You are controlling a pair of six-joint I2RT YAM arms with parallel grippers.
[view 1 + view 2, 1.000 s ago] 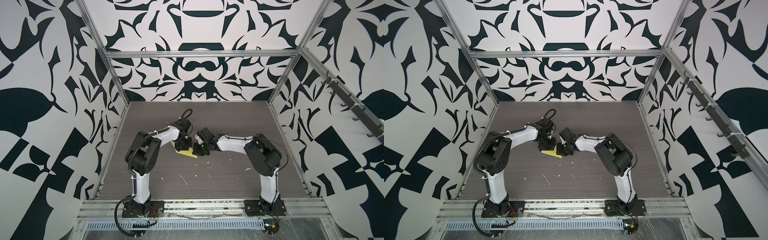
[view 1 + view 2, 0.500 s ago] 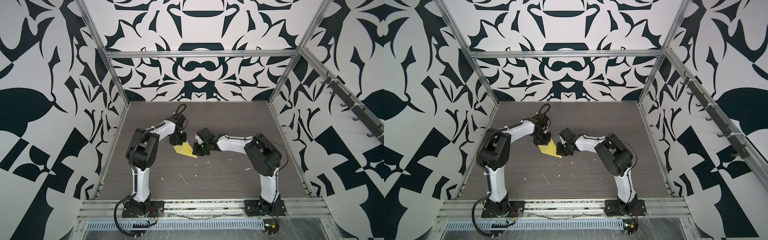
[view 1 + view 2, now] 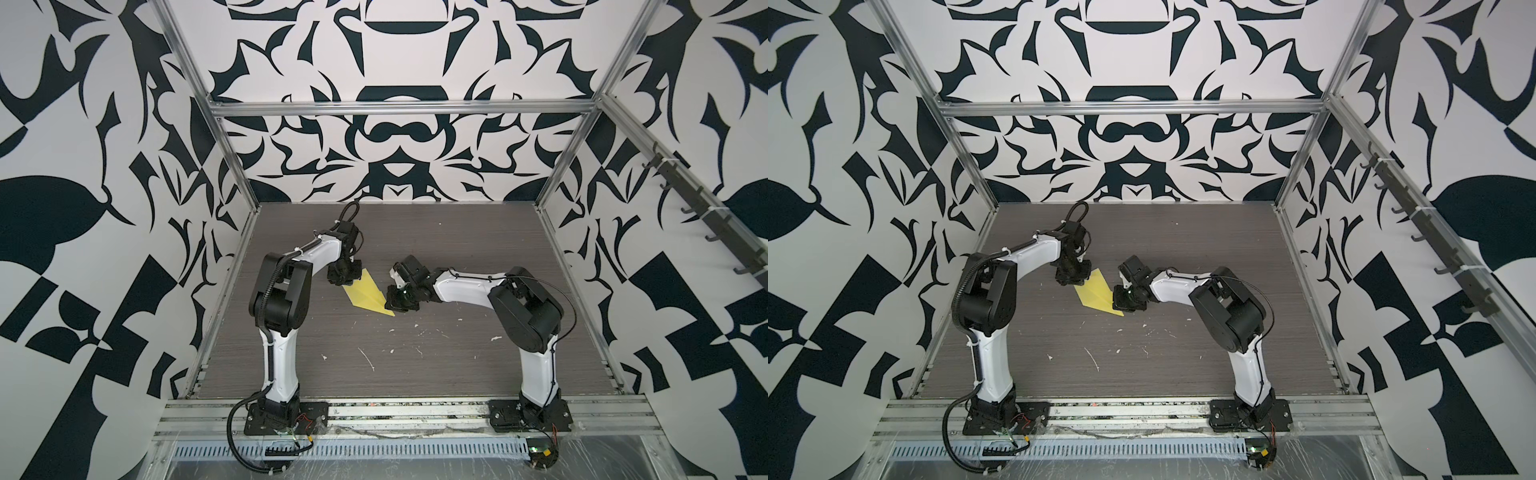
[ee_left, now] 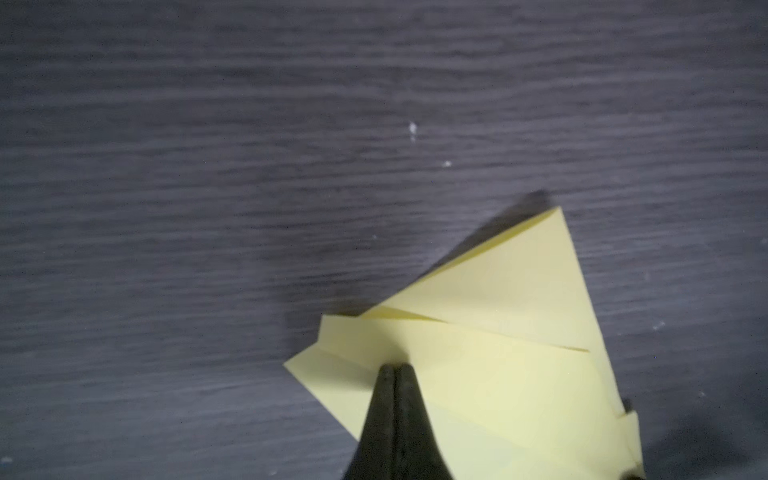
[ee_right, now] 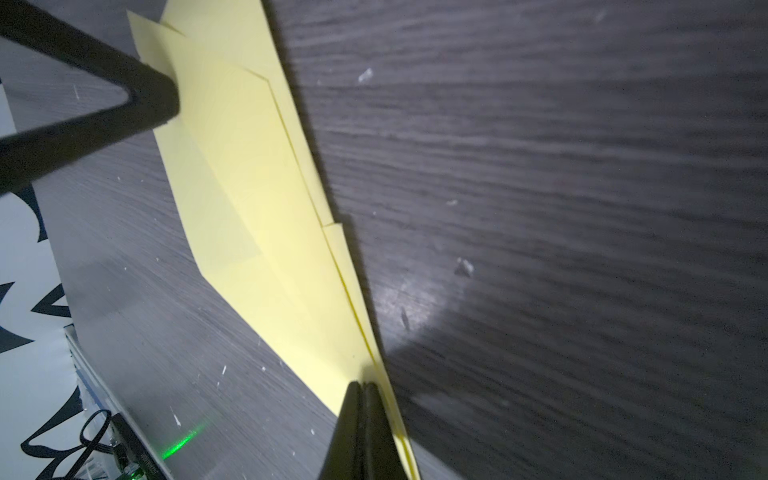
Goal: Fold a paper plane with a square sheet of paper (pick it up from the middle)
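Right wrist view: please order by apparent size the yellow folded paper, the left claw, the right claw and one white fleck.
1. yellow folded paper
2. left claw
3. right claw, only its tip in frame
4. white fleck
Claw order unsure: both cropped.

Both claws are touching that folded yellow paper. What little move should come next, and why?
Probably slide the left gripper across the raised flap to flatten it. Both grippers are shut, tips down on the yellow paper. The right gripper pins the pointed end, and the flap casts a shadow, so it looks unpressed.
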